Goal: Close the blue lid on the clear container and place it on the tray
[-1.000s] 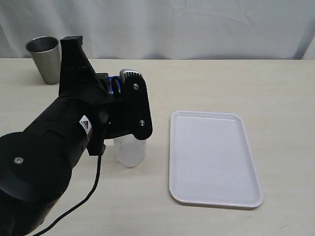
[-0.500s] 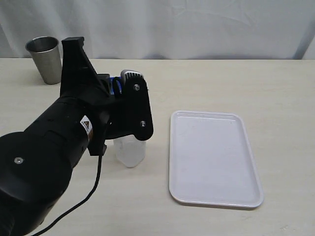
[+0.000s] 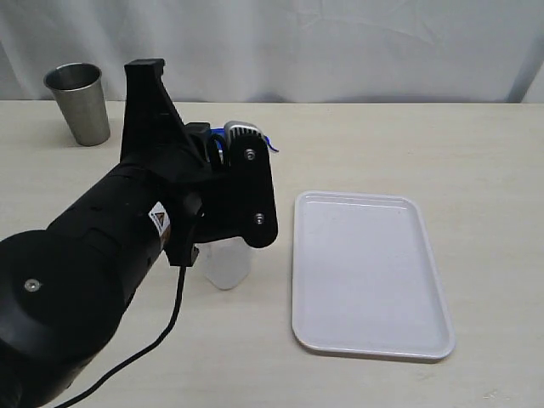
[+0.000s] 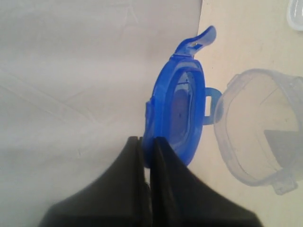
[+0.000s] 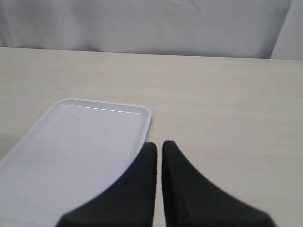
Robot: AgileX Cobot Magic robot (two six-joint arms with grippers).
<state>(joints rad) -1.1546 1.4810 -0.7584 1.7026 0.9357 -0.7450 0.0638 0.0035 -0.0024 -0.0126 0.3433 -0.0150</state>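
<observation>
**A:** What is the left gripper [image 4: 147,142] doing?

**B:** Its two black fingers are pinching together on one edge of the blue lid [image 4: 177,113]. The lid is held roughly level, tilted a little, with one snap tab sticking out at the far end.

**A:** And where is the clear container [image 4: 258,127] sitting?

**B:** In the left wrist view its open mouth is showing right beside the lid. A side tab of the lid is overlapping the rim there, but I cannot tell whether they are touching. The lid is not lying over the mouth.

**A:** What is the exterior view showing?

**B:** The big black left arm is covering most of the container. Only the lower part is peeking out below it, standing upright on the surface [image 3: 425,144], just left of the tray [image 3: 374,272] and off it. A sliver of blue is showing at the arm's tip, above the container.

**A:** And the right gripper [image 5: 159,144]?

**B:** Its fingers are resting together with nothing between them. It is holding still, well back from the tray.

**A:** Anything else?

**B:** A steel cup [image 3: 78,102] is standing at the far left, well apart from everything.
</observation>
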